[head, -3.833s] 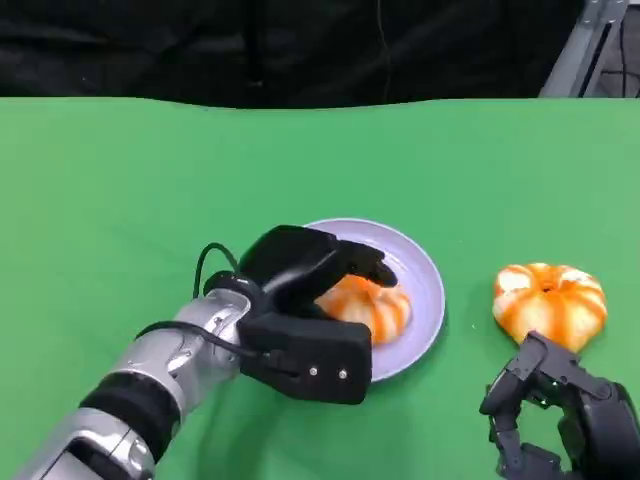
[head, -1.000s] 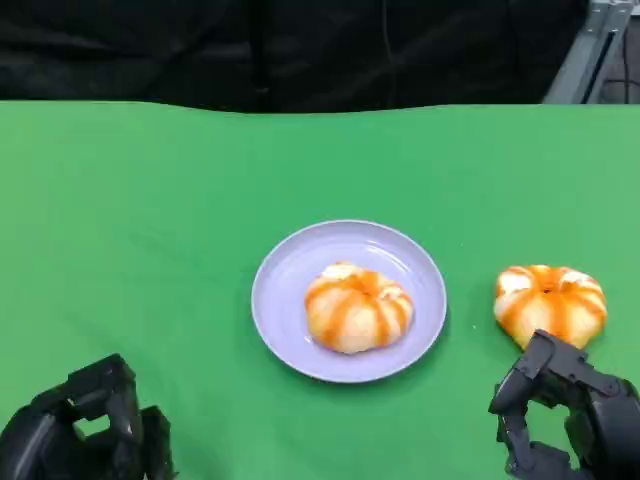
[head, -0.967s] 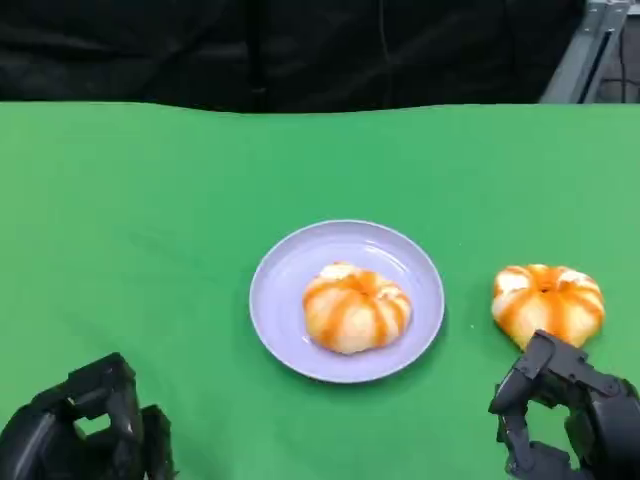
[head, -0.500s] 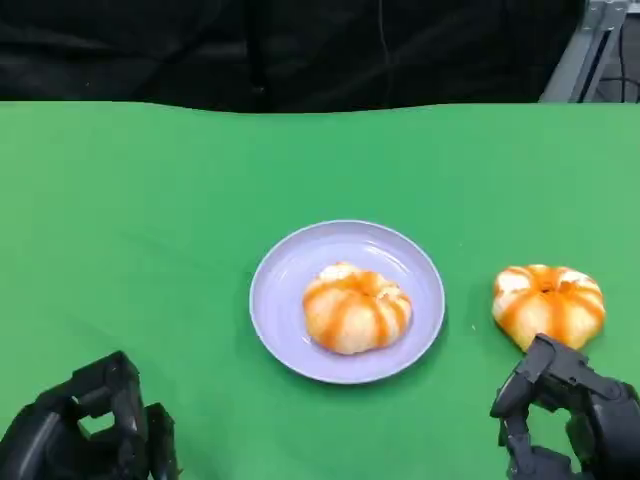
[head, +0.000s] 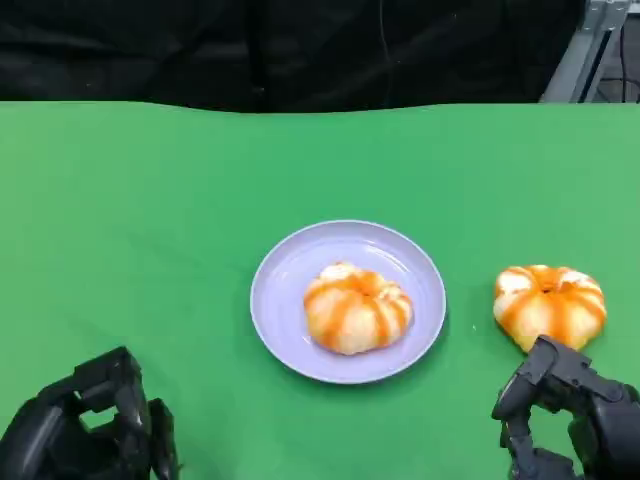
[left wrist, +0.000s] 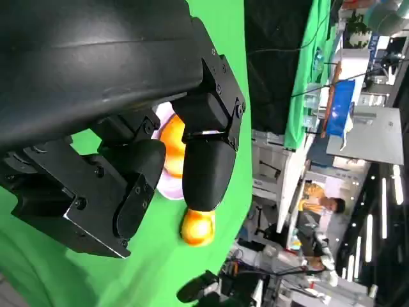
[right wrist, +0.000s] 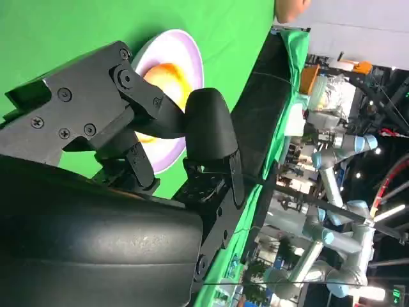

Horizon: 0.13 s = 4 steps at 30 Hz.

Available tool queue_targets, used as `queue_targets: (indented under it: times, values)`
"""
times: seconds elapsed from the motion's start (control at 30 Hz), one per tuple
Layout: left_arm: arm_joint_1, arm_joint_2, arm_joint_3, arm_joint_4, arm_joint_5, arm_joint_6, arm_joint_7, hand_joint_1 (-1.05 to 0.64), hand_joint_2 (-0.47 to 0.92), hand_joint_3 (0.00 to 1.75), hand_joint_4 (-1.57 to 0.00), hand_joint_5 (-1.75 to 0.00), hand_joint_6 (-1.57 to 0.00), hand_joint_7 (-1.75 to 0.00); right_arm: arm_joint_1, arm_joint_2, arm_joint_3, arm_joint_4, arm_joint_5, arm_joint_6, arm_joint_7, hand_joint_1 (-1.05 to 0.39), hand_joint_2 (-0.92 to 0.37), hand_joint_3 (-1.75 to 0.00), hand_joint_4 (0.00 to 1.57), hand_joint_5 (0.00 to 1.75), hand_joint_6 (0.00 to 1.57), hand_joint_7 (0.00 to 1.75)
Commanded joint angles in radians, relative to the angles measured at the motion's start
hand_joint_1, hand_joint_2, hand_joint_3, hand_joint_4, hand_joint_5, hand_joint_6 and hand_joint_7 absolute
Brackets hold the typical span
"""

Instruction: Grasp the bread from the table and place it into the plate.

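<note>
A round orange-striped bread (head: pixel 357 308) lies on the lilac plate (head: pixel 290 270) at the middle of the green table. A second, similar bread (head: pixel 549 305) sits on the cloth to the plate's right, just beyond my right hand (head: pixel 567 420). My left hand (head: pixel 90 432) is low at the near left, well away from the plate, and holds nothing. The left wrist view shows the left hand (left wrist: pixel 128 128) with the plate (left wrist: pixel 168 190), its bread (left wrist: pixel 171 144) and the other bread (left wrist: pixel 197 228) past the fingers. In the right wrist view the right hand (right wrist: pixel 160 128), holding nothing, is before the plate (right wrist: pixel 182 54) and bread (right wrist: pixel 165 75).
The green cloth (head: pixel 150 200) covers the whole table, with a black backdrop behind its far edge. A metal frame (head: pixel 590 40) stands at the far right corner. The left wrist view shows a person (left wrist: pixel 323 208) far off in the room.
My left hand, which was over the plate with the bread 3.8 s ago, has pulled back to the near left, leaving the bread on the plate. Over the last second almost nothing moves.
</note>
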Motion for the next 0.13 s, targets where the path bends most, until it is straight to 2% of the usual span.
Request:
queue_targets:
  times: [0.03, 0.13]
  values:
    - [-0.014, -0.003, 0.016, 0.009, 0.000, -0.022, -0.008, 0.04, 0.40, 1.65, -0.95, -1.75, -0.82, -1.75, 0.012, -0.008, -0.004, -0.022, 0.018, 0.007, 0.005, -0.09, -0.55, -1.17, 0.85, 1.75, 0.71, 1.66]
    - [-0.015, -0.005, 0.017, 0.013, 0.000, -0.025, -0.012, 0.04, 0.41, 1.64, -0.95, -1.75, -0.82, -1.75, 0.013, -0.008, -0.004, -0.024, 0.020, 0.010, 0.008, -0.09, -0.55, -1.17, 0.85, 1.75, 0.71, 1.66]
